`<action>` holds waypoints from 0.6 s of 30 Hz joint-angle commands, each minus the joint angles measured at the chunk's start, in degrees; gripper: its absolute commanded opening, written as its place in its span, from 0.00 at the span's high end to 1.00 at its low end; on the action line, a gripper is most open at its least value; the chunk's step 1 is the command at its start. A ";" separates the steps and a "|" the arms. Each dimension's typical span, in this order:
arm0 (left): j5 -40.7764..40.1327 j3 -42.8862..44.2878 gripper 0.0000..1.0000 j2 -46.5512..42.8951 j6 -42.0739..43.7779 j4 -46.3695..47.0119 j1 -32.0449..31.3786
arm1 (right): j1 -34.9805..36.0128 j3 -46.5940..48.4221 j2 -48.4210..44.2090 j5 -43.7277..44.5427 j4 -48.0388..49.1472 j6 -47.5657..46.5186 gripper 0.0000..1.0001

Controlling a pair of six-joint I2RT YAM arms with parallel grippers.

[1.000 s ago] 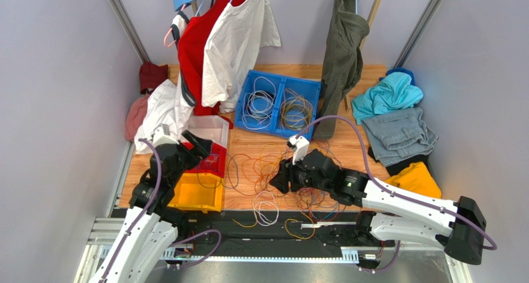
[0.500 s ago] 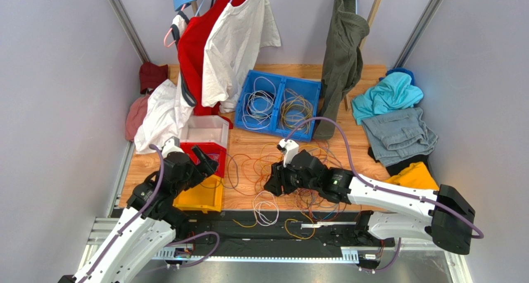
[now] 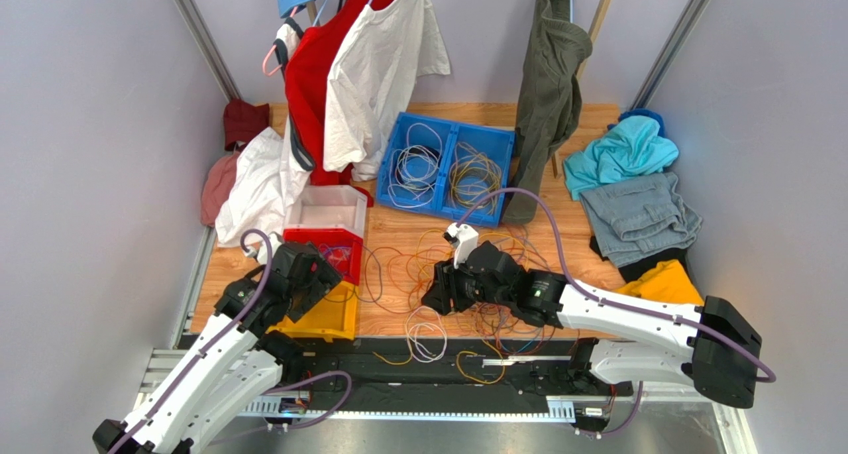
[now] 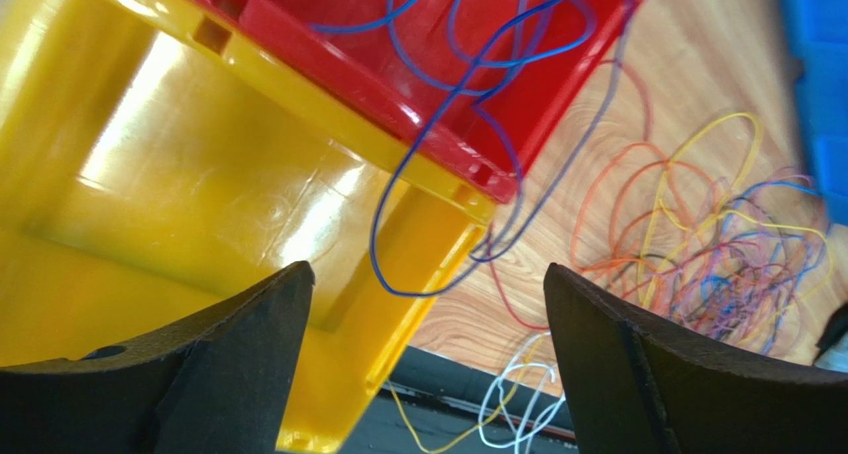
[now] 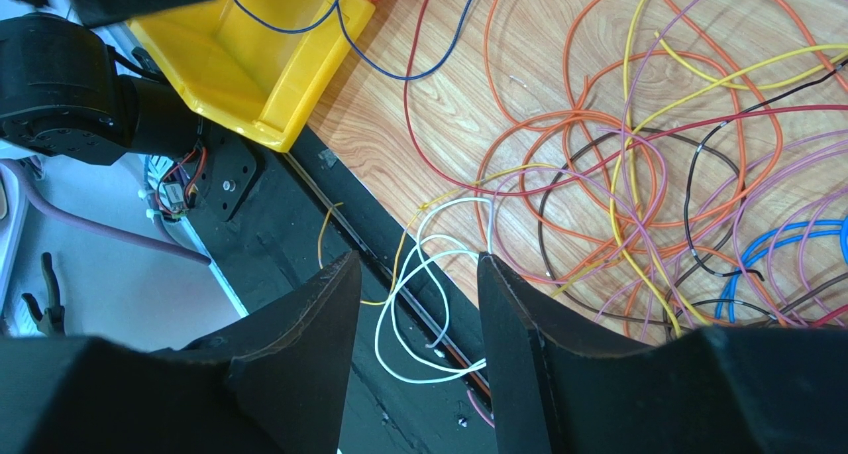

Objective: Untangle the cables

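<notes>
Your left gripper (image 4: pixel 426 295) has its jaws spread wide, closed on nothing. Through the gap the left wrist camera shows the yellow bin (image 4: pixel 149 176), with the red bin (image 4: pixel 348 86) butted against it at 12 o'clock. A blue wire (image 4: pixel 375 245) spills over the red rim and loops down across the yellow wall. The overhead view shows that wire looping out beside the bins.

Your right gripper (image 5: pixel 413 275) has its jaws partly apart, not pinching any strand. A white loop (image 5: pixel 448 203) shows in the gap below, lying across the table's near edge onto the black rail. At 2 o'clock from those fingers lie the cables (image 5: pixel 637 166), a loose tangle of orange, yellow, purple, red, brown and blue strands flat on the wood. This wrist view separates the colours best. From above they read as a thin scribble at the table's middle, around and under the right gripper.

Only the top camera gives you the rest. A blue bin (image 3: pixel 498 136) sits at 12 o'clock from the tangle, with pale coils in its left compartment and yellowish ones in its right. A white bin (image 3: pixel 328 210) stands just behind the red one.

The table (image 3: pixel 557 225) is light wood. Red and white shirts (image 3: pixel 368 66) hang at 11 o'clock, an olive garment (image 3: pixel 547 86) at 1. A teal cloth (image 3: pixel 617 151), grey jeans (image 3: pixel 637 215) and a yellow cloth (image 3: pixel 667 285) are piled along 3 o'clock. Pale lilac-grey walls close in both sides.
</notes>
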 commanded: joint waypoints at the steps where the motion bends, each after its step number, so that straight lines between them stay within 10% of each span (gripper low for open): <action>1: 4.16 -7.43 0.12 -0.72 -3.96 7.74 -0.14 | 0.36 -0.50 -2.13 0.62 1.66 0.35 0.50; 9: 5.14 -7.63 0.50 -1.51 -2.38 10.92 -0.14 | 0.36 -0.67 -3.01 1.41 0.61 0.08 0.50; 13: 5.57 -6.05 1.00 -3.18 -1.85 9.95 -0.14 | 0.28 -0.67 -2.92 1.23 0.96 0.26 0.50; 18: 4.53 -1.57 1.00 -4.33 -0.01 7.14 -0.14 | 0.28 -0.67 -2.92 1.23 0.78 0.35 0.50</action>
